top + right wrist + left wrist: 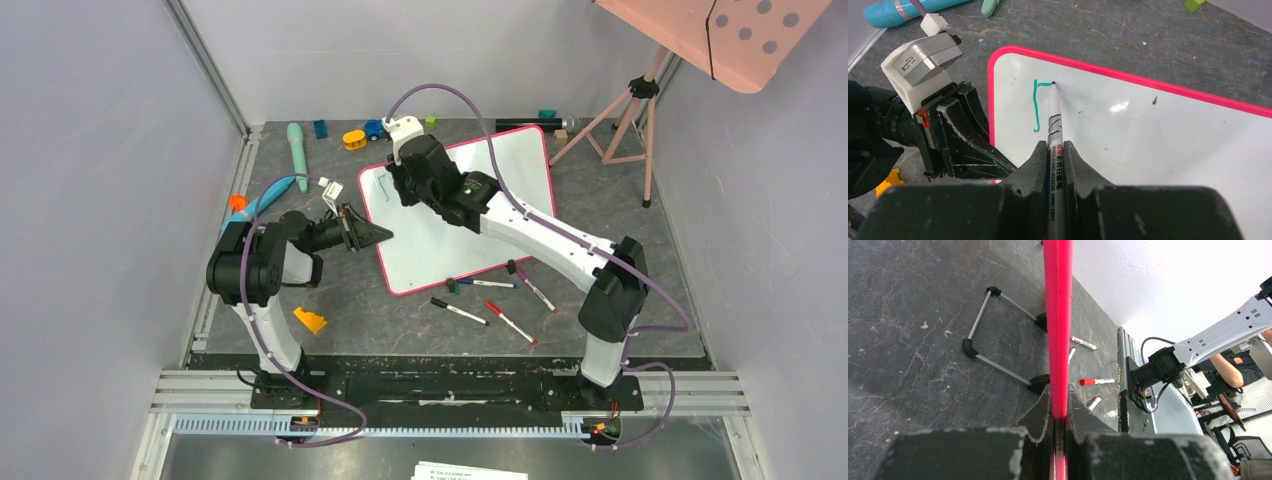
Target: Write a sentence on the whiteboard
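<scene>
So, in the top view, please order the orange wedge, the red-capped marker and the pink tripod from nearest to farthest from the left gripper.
Measured from the left gripper, which is clamped on the whiteboard rim:
1. Orange wedge, at the near left.
2. Red-capped marker, on the near side, in front of the board.
3. Pink tripod, at the far right.

**Whiteboard** [430, 250]: glossy white with a pink-red rim. **Sentence** [1036, 102]: one green stroke beside the whiteboard's left rim. **Marker** [1054, 125] over the whiteboard: white barrel, black lettering, dark-green tip. **Fingers** [1034, 162] of the right arm: black. **Tabletop** [400, 325] under the whiteboard: dark grey, stone-veined. **Panel** [735, 60] beyond the whiteboard: salmon pink with grey dots.
</scene>
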`<state>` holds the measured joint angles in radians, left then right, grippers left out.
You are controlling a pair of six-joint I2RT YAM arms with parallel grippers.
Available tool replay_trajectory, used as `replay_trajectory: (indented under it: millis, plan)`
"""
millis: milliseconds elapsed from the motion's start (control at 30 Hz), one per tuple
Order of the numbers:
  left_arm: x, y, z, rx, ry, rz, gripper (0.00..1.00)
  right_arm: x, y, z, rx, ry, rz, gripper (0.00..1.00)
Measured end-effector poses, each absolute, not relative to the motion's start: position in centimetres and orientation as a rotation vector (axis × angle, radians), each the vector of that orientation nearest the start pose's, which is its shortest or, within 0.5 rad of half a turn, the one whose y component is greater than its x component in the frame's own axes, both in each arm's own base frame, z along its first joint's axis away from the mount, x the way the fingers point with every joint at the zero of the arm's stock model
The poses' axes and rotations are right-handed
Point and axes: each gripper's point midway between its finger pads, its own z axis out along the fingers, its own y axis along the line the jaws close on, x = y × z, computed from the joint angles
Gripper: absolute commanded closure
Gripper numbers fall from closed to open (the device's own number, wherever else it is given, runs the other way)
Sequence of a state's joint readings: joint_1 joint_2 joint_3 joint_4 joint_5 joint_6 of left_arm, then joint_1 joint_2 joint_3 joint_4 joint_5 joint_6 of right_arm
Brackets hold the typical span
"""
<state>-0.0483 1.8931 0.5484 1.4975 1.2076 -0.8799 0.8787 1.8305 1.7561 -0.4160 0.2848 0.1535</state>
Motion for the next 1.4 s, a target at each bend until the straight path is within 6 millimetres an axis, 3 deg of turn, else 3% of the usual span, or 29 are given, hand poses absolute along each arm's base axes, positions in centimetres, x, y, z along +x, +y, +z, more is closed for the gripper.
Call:
replay_trajectory:
  millis: [367, 600, 900, 1233, 1400]
  plan:
    - [31.7, -19.1, 12.9, 0.456, 1.685, -1.550, 0.98, 36.5, 36.8, 27.3, -0.548, 1.949, 0.385, 1.00]
    - [31.6, -19.1, 12.9, 0.458, 1.684, -1.550, 0.98, 35.8, 37.1, 27.8, -0.565, 1.928, 0.436, 1.00]
    - [31.6, -19.1, 12.9, 0.459, 1.684, -1.550, 0.98, 35.3, 37.6, 27.3, -0.599, 1.940, 0.470, 1.00]
    - [31.6, -19.1, 12.9, 0.459, 1.684, -1.550, 0.98, 35.5, 38.2, 24.3, -0.634, 2.000, 0.448, 1.00]
    - [31.6, -19.1, 12.9, 0.459, 1.684, -1.550, 0.98, 35.5, 38.3, 24.0, -0.641, 2.008, 0.449, 1.00]
